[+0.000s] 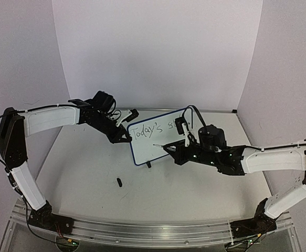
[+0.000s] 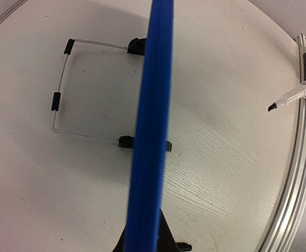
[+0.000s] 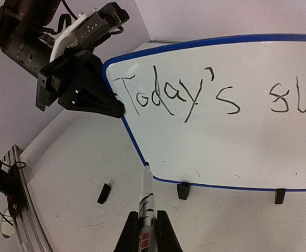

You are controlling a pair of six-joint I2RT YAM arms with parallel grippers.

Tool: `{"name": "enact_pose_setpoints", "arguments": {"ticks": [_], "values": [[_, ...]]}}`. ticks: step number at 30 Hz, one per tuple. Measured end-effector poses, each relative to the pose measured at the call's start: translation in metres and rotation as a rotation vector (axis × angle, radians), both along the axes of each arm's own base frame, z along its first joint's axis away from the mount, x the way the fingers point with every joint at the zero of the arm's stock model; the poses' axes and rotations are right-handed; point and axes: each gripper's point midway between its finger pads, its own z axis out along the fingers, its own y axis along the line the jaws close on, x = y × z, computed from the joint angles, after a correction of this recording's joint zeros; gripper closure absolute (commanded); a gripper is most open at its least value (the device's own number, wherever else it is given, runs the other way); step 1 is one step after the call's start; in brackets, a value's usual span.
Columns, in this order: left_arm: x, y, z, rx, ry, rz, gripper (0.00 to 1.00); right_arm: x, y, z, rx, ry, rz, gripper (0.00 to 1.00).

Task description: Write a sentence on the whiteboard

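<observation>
The whiteboard [image 1: 155,149], white with a blue rim, stands tilted at the middle of the table. The sentence [image 3: 194,97] reads "Today's su" in one black line and also shows in the top view [image 1: 148,129]. My left gripper [image 1: 124,135] is shut on the board's left edge. In the left wrist view [image 2: 145,236] the blue rim [image 2: 153,131] runs edge-on between its jaws, with the wire stand [image 2: 61,94] behind. My right gripper [image 3: 147,214] is shut on a black marker [image 3: 146,197]. The marker tip is in the air in front of the board.
The marker's black cap [image 3: 104,192] lies on the table left of the marker, also in the top view [image 1: 119,182]. Two black clip feet [image 3: 183,190] hold the board's lower rim. An aluminium rail [image 1: 153,231] runs along the near edge. Walls close in the back and sides.
</observation>
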Motion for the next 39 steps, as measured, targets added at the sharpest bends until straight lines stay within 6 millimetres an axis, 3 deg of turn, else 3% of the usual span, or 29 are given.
{"name": "enact_pose_setpoints", "arguments": {"ticks": [10,18,39], "values": [[0.0,-0.001,0.0,0.003,-0.006,0.0,1.0,0.011,0.044,-0.039,-0.005,0.043,0.083,1.0],[0.0,-0.002,0.0,0.002,-0.01,-0.002,1.0,0.021,0.066,-0.053,-0.005,0.055,0.108,1.0],[0.0,-0.003,0.0,0.006,-0.014,-0.001,1.0,0.04,0.073,-0.066,-0.034,0.048,0.032,1.0]]}}
